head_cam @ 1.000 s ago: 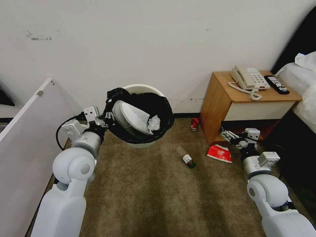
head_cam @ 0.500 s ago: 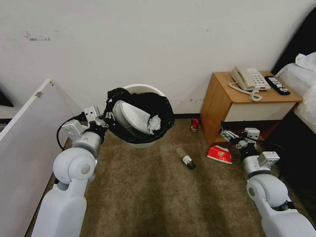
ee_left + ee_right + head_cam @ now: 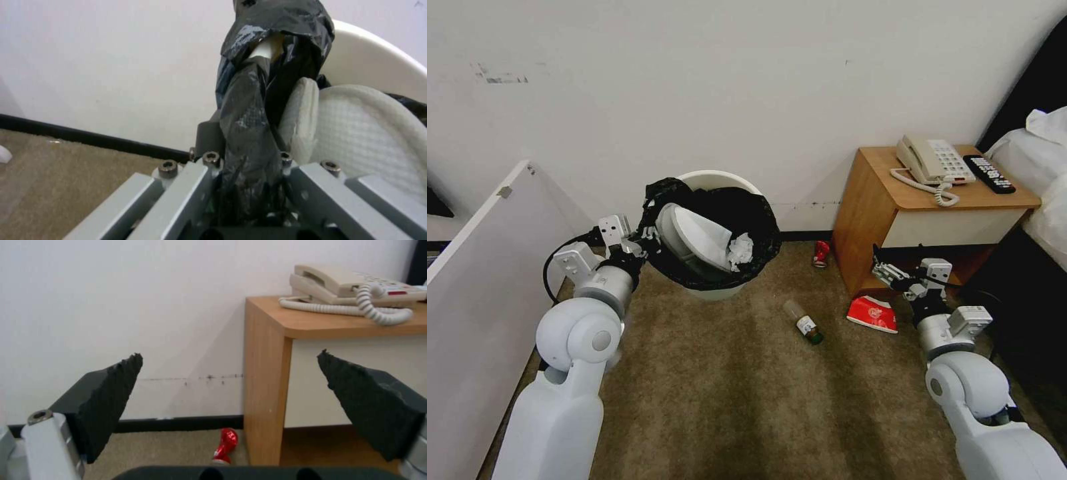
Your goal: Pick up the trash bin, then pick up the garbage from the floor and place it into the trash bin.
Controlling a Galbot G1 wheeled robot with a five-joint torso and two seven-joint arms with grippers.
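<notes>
The white trash bin (image 3: pixel 715 181), lined with a black bag, hangs tilted above the carpet; my left gripper (image 3: pixel 642 245) is shut on its bag-covered rim (image 3: pixel 256 140). Inside lie two white slippers (image 3: pixel 697 235) and a crumpled tissue (image 3: pixel 738 250). The slippers fill the space beside the clamped rim. On the floor lie a small bottle (image 3: pixel 803 321), a red packet (image 3: pixel 872 312) and a red can (image 3: pixel 821 253). My right gripper (image 3: pixel 882 273) hovers open high above the floor, by the nightstand. Between its spread pads (image 3: pixel 104 396) the red can (image 3: pixel 226 445) shows at the wall.
A wooden nightstand (image 3: pixel 920 213) at the right carries a beige telephone (image 3: pixel 930 160) and a black remote (image 3: pixel 988 173). A bed with white bedding (image 3: pixel 1044 167) stands at the far right. A white panel (image 3: pixel 474 280) leans at the left. Brown carpet lies open before me.
The view has shifted very slightly. The right gripper has stayed still high above the floor. The left arm still holds the bin in place.
</notes>
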